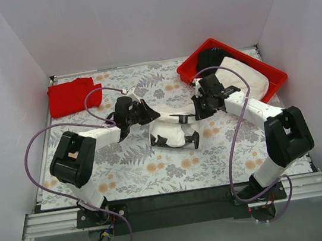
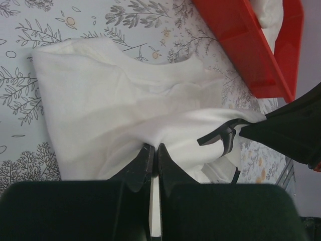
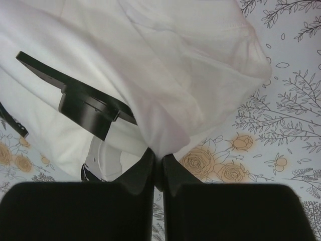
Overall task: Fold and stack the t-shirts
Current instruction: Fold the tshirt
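Note:
A white t-shirt [image 1: 173, 132] lies bunched at the middle of the flowered table, partly hidden under both arms. My left gripper [image 1: 157, 114] is shut on a pinched-up fold of this shirt [image 2: 100, 100], its jaws [image 2: 154, 148] tight together on the cloth. My right gripper [image 1: 197, 118] is shut on another gathered fold of the same shirt [image 3: 175, 65], pinched at its tips [image 3: 158, 153]. The two grippers sit close together, the right one showing in the left wrist view. A bright red t-shirt [image 1: 70, 96] lies folded at the back left of the table.
A rigid red tray [image 1: 275, 77] stands at the back right, holding an off-white garment [image 1: 245, 76] and a black one [image 1: 212, 58]; the tray [image 2: 241, 45] lies just beyond the white shirt. White walls close in three sides of the table.

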